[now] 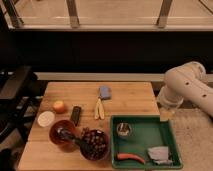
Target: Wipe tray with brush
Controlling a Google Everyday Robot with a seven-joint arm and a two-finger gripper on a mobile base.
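The green tray [148, 136] lies on the right front of the wooden table [125, 102]. It holds a small metal cup [123, 130], an orange carrot-like piece [130, 157] and a grey cloth [159, 154]. A slim dark handle, which looks like the brush [69, 136], lies slanted in the left orange-brown bowl [56, 136] and reaches toward the second bowl [95, 145]. My gripper [166, 114] hangs at the end of the white arm [190, 87], just beyond the tray's far right corner and far from the brush.
A black block [76, 114], a pale yellow-handled tool [98, 109], a blue sponge [104, 92], an orange [59, 106] and a white disc [46, 118] lie on the table. The second bowl holds dark red pieces. A dark chair [15, 90] stands at the left.
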